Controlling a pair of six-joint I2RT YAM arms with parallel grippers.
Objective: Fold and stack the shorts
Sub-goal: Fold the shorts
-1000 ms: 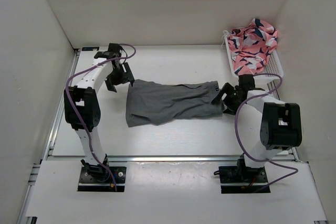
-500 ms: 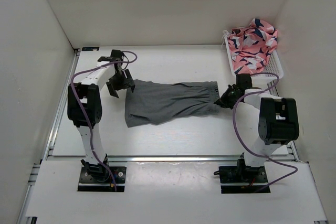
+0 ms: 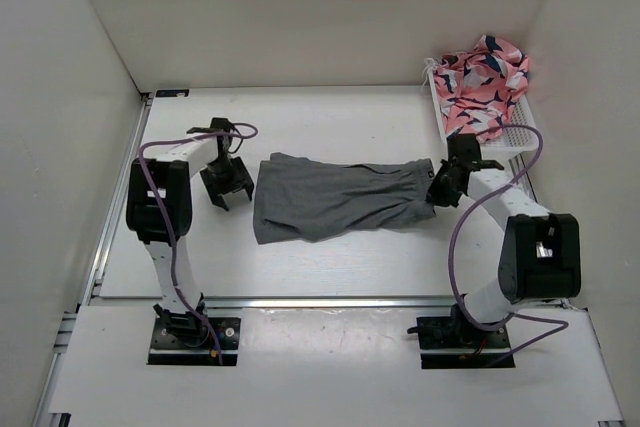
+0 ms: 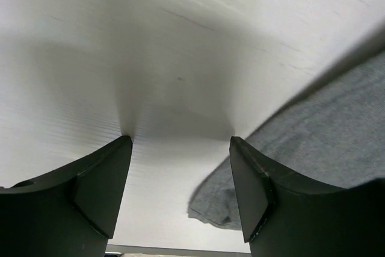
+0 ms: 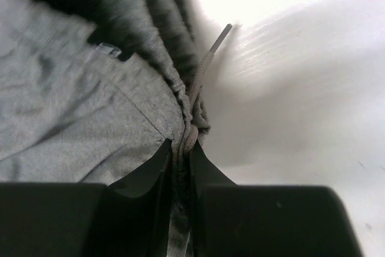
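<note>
**What stays out of our sight**

In the right wrist view we lose the shorts [image 5: 72, 106] past the left and top edges. Their upper folds are dark and blurred, and the pinched bit of waistband disappears between the fingers of the right gripper [image 5: 180, 148]. In the left wrist view the shorts run off the right edge and slip behind one finger of the left gripper [image 4: 180, 142], and the bottom edge cuts off both fingers. From above, we find the fingertips of both grippers too small to read, and the pink patterned cloth [image 3: 485, 82] covers most of the white basket [image 3: 522, 133].
</note>
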